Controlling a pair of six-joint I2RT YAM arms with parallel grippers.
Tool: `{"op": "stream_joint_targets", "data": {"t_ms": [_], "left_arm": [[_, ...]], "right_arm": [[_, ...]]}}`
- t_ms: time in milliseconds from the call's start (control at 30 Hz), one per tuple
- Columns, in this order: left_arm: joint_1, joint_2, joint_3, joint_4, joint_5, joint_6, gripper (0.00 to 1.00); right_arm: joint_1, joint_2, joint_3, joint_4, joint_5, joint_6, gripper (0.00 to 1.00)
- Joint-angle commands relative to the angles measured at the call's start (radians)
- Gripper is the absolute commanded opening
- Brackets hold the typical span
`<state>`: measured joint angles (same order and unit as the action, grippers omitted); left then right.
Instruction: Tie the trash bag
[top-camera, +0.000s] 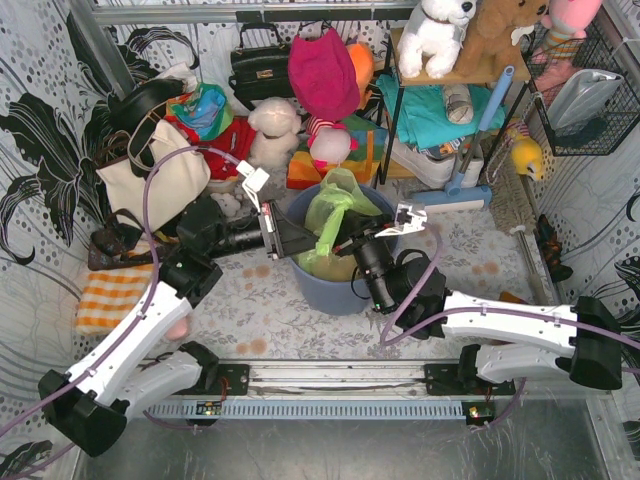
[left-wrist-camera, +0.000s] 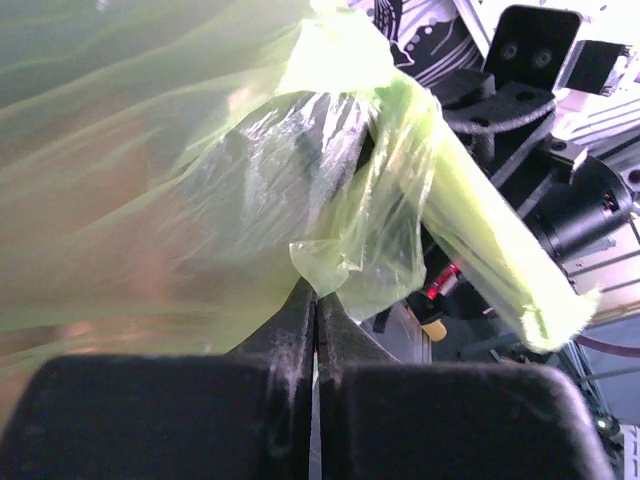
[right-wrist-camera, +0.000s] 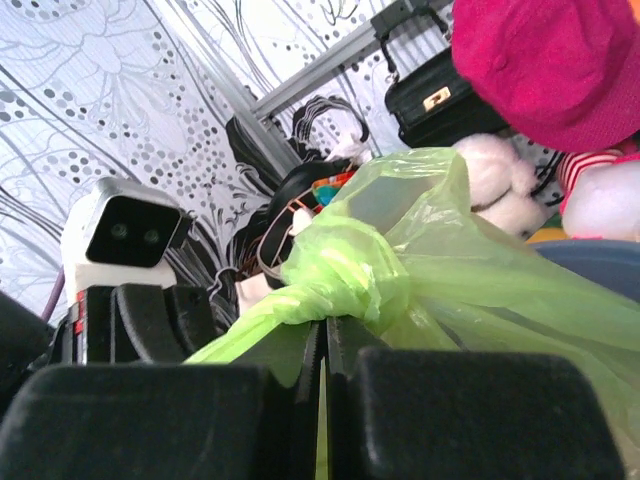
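Both pinching trash bag (top-camera: 335, 212), left tool (left-wrist-camera: 317, 295), right tool (right-wrist-camera: 325, 330), knot (right-wrist-camera: 338, 272) only in right-wrist view

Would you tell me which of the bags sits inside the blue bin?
The translucent light-green trash bag; the cream tote bag and black handbag are beyond the bin.

Staged robot test cell: 2 robot arms (top-camera: 140, 335) on a mounting rail (top-camera: 340, 378), floral-print backdrop (top-camera: 40, 200), aluminium framing (top-camera: 250, 12), white plush dog (top-camera: 437, 35) and black handbag (top-camera: 262, 68) props.
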<state>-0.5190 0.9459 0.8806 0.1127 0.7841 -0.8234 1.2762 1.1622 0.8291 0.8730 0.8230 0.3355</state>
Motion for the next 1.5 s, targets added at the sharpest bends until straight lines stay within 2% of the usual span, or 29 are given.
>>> {"op": "stream_joint_targets", "data": {"t_ms": [0,233,433,633,767,900,967,1100,1200,1300,1467], "left_arm": [[-0.033,-0.027,-0.03,0.069,0.016,-0.035,0.04],[-0.084,-0.022,-0.054,0.12,0.003,-0.076,0.04],[-0.186,0.005,-0.056,0.157,-0.036,-0.087,0.04],[-0.242,0.023,-0.042,0.137,-0.074,-0.071,0.06],[-0.242,-0.009,0.038,-0.098,-0.162,0.075,0.22],[-0.24,-0.047,0.16,-0.366,-0.347,0.245,0.43],[-0.237,-0.057,0.216,-0.468,-0.417,0.298,0.47],[-0.236,-0.08,0.303,-0.574,-0.551,0.36,0.46],[-0.236,-0.108,0.317,-0.544,-0.624,0.348,0.48],[-0.235,-0.1,0.31,-0.455,-0.651,0.303,0.58],[-0.236,-0.046,0.248,-0.275,-0.613,0.265,0.59]], "right_arm": [[0.006,0.032,-0.033,0.291,0.053,-0.183,0.0],[0.006,0.086,-0.044,0.46,0.021,-0.344,0.0],[0.006,0.148,-0.074,0.664,-0.002,-0.494,0.0],[0.007,0.163,-0.109,0.749,-0.061,-0.567,0.0],[0.006,0.157,-0.142,0.783,-0.099,-0.581,0.0],[0.006,0.142,-0.151,0.77,-0.114,-0.578,0.0],[0.006,0.138,-0.15,0.764,-0.118,-0.579,0.0],[0.006,0.131,-0.147,0.744,-0.122,-0.575,0.0],[0.006,0.126,-0.149,0.739,-0.122,-0.571,0.0],[0.006,0.123,-0.149,0.732,-0.125,-0.563,0.0],[0.006,0.113,-0.144,0.711,-0.134,-0.553,0.0]]}}
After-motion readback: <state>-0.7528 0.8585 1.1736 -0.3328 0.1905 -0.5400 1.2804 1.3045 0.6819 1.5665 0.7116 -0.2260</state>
